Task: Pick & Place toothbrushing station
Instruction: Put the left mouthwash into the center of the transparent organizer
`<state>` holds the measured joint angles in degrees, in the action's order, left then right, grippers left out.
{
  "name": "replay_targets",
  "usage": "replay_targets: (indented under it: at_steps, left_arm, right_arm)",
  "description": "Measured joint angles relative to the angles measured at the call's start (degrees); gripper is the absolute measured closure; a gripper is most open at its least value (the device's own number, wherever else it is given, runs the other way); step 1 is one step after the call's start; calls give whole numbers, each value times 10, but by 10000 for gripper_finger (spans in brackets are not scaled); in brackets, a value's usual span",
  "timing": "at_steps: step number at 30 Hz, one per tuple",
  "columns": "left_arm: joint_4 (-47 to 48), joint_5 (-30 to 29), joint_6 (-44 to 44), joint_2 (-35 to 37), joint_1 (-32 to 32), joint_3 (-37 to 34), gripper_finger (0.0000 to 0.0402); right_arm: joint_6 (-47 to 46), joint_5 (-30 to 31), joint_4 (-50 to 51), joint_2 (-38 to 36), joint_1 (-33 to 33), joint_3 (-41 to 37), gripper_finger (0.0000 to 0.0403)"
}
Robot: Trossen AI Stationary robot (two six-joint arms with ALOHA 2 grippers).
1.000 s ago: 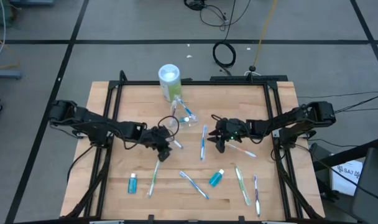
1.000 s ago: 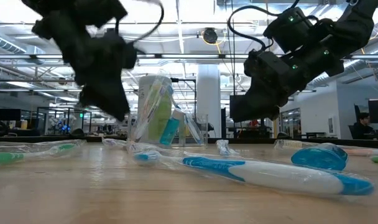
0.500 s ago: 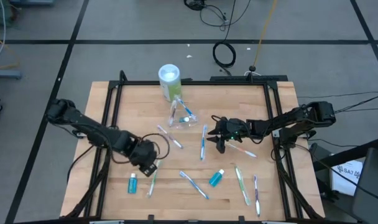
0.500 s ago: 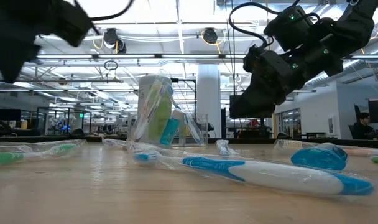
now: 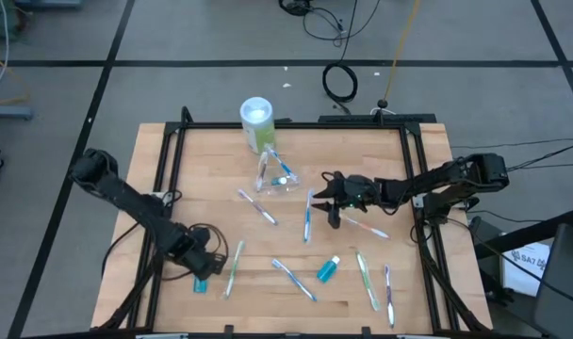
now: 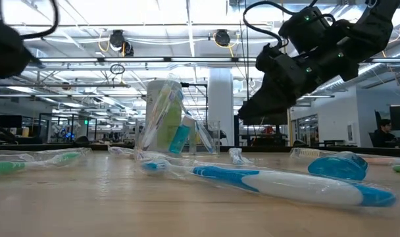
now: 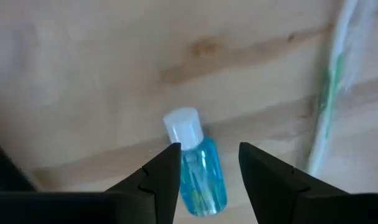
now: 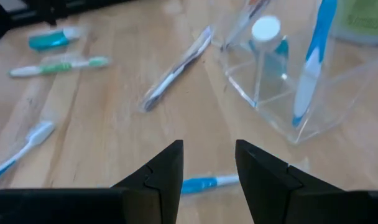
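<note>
A small teal tube with a white cap (image 7: 195,168) lies flat on the wooden table near its front left (image 5: 201,284). My left gripper (image 7: 209,167) hangs just above the tube, open, with one finger on either side of it (image 5: 204,271). My right gripper (image 5: 326,202) is open and empty over the table's middle right. It faces the clear plastic container (image 8: 282,81), which holds a blue toothbrush (image 8: 308,68) and a teal tube (image 8: 268,38). Several toothbrushes lie loose on the table, such as a blue one (image 5: 307,215) and a green one (image 5: 233,266).
A taller green-and-white canister (image 5: 256,122) stands at the far middle, just behind the container (image 5: 277,174). Another teal tube (image 5: 328,269) lies front centre. More toothbrushes (image 5: 365,278) lie front right. A black frame (image 5: 164,179) borders the tabletop.
My left gripper has gone from the table's middle toward the near left corner and is now over the teal tube there. My right gripper has tipped a little toward the clear container. Nothing on the table has moved.
</note>
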<state>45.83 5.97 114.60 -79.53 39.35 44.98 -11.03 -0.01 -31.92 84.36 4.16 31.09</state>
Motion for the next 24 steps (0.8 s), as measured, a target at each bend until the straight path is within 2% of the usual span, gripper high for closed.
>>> replay_targets:
  at_steps: [8, 18, 24]
  left_arm:
    - [-52, -21, 79, 0, 37, -45, 236]
    - [-92, -35, 82, 0, 46, -93, 237]
    - [-104, -35, 85, 1, 46, -96, 286]
  right_arm:
    - [15, -1, -17, 0, 11, 0, 261]
    - [13, -1, -17, 0, 11, 0, 261]
    - [13, -1, -17, 0, 11, 0, 261]
